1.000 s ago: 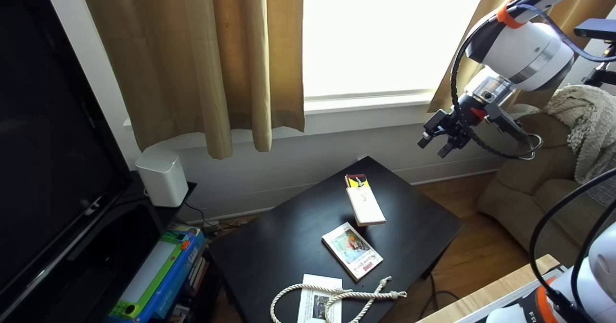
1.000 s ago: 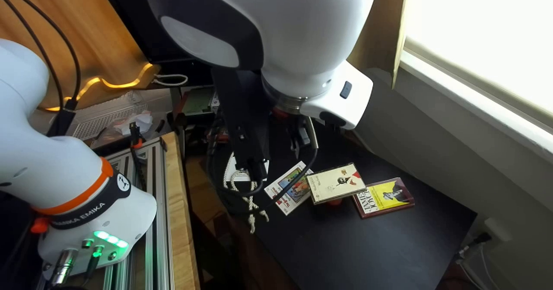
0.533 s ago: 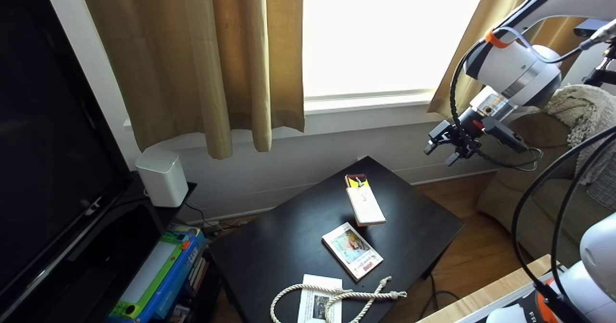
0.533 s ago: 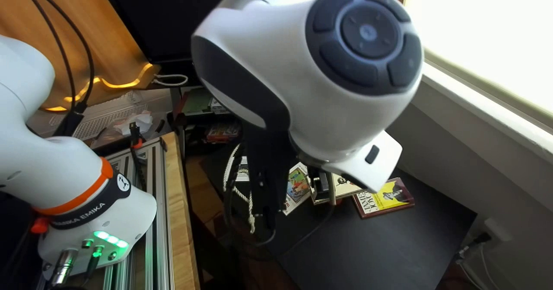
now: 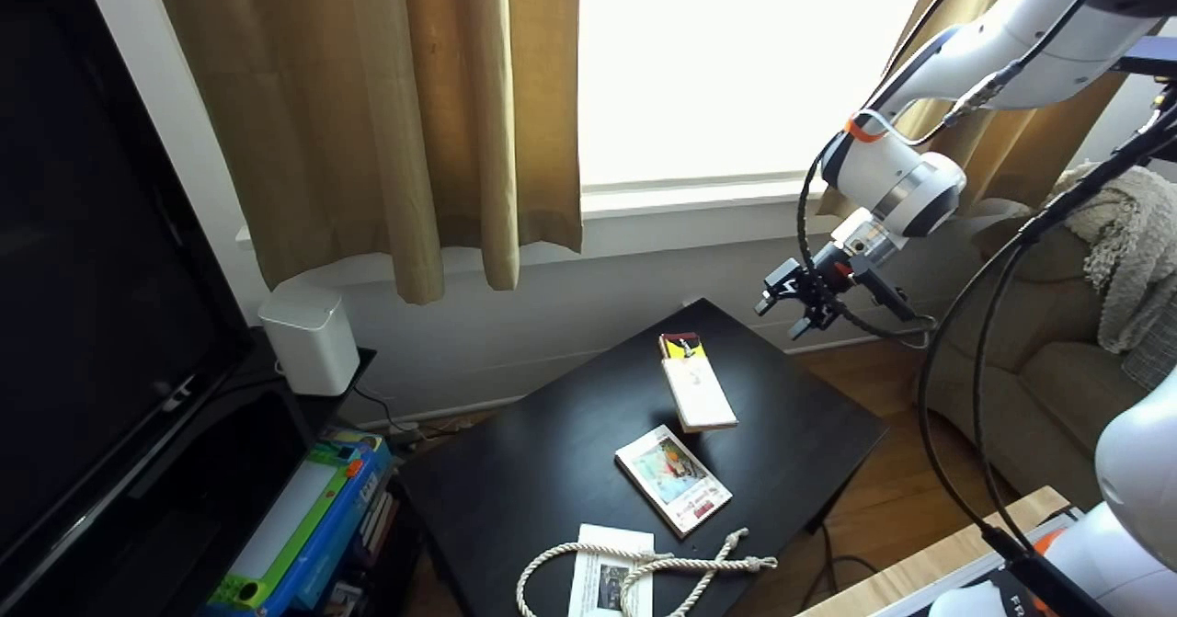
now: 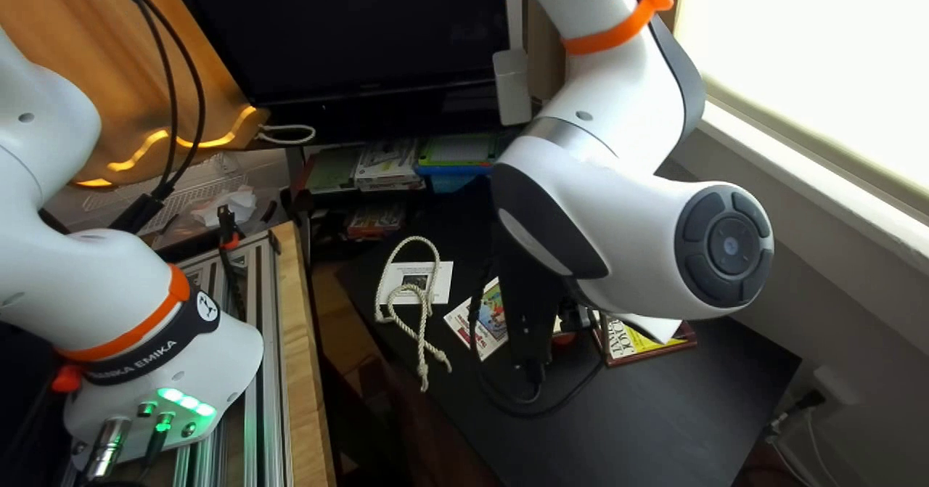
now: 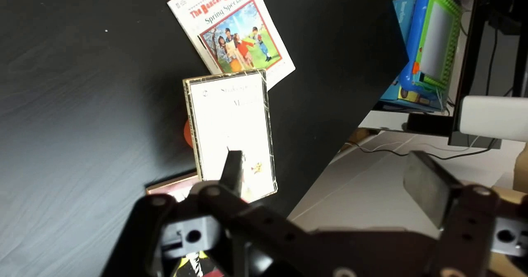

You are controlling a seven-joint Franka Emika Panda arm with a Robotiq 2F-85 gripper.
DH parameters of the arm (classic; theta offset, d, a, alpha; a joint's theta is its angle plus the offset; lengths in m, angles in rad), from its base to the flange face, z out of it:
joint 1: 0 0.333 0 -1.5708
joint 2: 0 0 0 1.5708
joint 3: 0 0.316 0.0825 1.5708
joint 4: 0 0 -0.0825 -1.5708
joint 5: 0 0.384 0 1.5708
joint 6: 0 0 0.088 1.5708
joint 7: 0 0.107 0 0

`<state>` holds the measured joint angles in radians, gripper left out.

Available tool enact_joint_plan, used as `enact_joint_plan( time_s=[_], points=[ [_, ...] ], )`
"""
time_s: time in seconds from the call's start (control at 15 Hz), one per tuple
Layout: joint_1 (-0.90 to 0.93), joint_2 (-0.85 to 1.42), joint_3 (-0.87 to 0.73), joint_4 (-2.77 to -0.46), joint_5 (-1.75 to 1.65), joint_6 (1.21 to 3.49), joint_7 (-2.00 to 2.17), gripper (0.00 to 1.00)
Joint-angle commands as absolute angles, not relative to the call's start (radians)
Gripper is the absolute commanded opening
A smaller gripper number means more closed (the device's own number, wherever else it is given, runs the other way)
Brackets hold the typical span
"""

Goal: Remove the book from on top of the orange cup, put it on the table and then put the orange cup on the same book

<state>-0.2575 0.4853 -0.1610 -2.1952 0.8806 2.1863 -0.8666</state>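
Observation:
The book (image 5: 701,394) is thin and whitish and lies on top of the orange cup, raised above the black table (image 5: 533,451). In the wrist view the book (image 7: 231,116) shows its pale cover, and an edge of the orange cup (image 7: 188,133) peeks out beside it. The cup (image 6: 563,340) is a small red-orange patch in an exterior view, where the arm hides most of the book. My gripper (image 5: 780,319) is open and empty, above and beyond the table's edge near the window wall. In the wrist view one finger of the gripper (image 7: 326,155) overlaps the book's image.
A white picture-cover booklet (image 5: 673,479) lies beside the book. A yellow-and-black book (image 6: 639,342) lies at its other end, partly under it. A rope (image 5: 699,562) lies over a white paper (image 5: 607,539). A wall and window sill (image 5: 699,199) stand behind the table.
My arm has come down and moved toward the table and the stacked book. The gripper has stayed open. The book, cup and other things have not moved.

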Motion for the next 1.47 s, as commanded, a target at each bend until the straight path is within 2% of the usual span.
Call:
enact_joint_plan(
  time_s=[0.0,0.2,0.27,0.8,1.4],
  points=[
    [-0.303,0.654,-0.100,-2.040,0.891,2.152,-0.887,1.00],
    [-0.318,0.759,-0.071,-1.947,0.893,2.167,-0.876,1.00],
    [-0.296,0.680,-0.081,-2.024,0.868,2.191,-0.859,1.00],
    [-0.313,0.756,-0.067,-1.949,0.867,2.191,-0.859,1.00],
    [-0.371,0.940,-0.046,-1.767,0.859,2.089,-0.857,1.00]
  ],
)
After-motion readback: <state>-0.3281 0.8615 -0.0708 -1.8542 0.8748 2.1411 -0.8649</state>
